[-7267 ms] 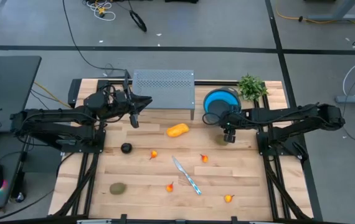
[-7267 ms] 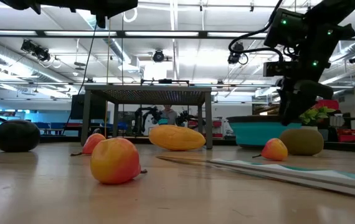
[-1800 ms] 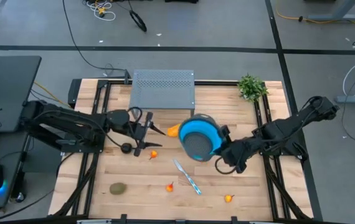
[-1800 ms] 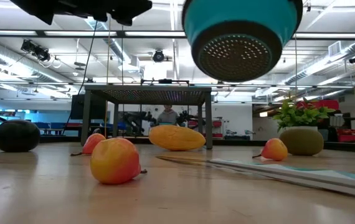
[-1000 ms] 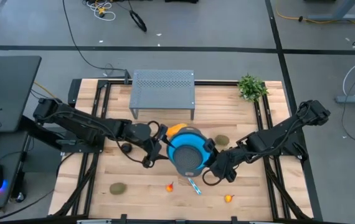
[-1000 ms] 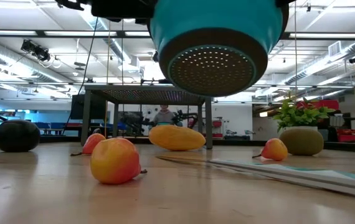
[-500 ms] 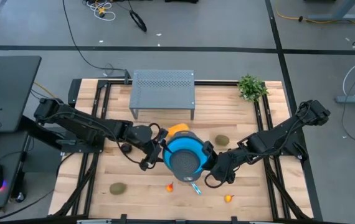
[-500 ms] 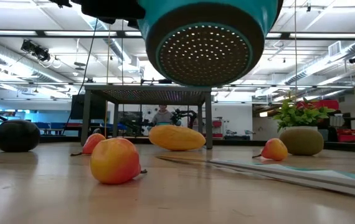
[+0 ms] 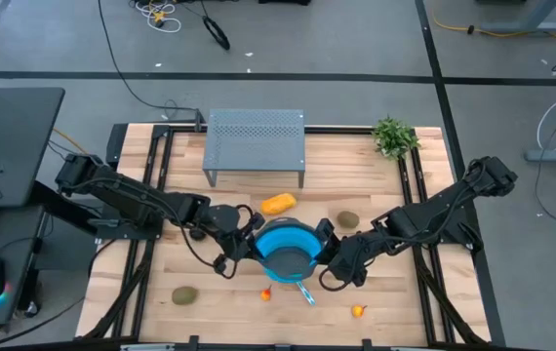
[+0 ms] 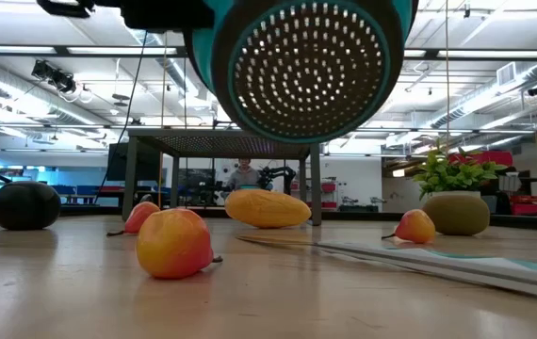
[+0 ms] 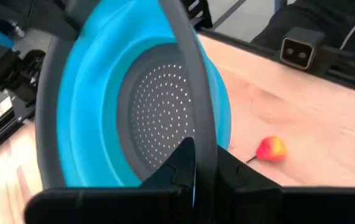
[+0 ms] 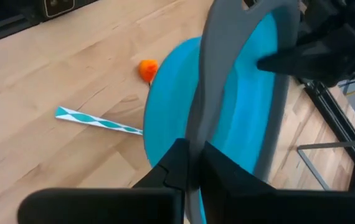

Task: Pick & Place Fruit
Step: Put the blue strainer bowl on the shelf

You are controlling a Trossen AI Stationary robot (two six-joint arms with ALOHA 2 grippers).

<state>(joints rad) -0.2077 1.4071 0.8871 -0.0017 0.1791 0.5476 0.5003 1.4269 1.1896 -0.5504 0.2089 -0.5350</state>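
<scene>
The left pincer (image 11: 197, 163) is closed on the grey rim of a blue colander (image 11: 134, 106), which is tilted and shows its grey perforated bottom. Beyond it, a small orange-red fruit (image 11: 271, 149) lies on the wooden worktop (image 11: 314, 124).

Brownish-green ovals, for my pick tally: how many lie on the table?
2. One brownish-green oval lies near the table's lower-left corner in the high view; the other lies right of centre, near the right arm. The raised blue colander could hide more.
</scene>
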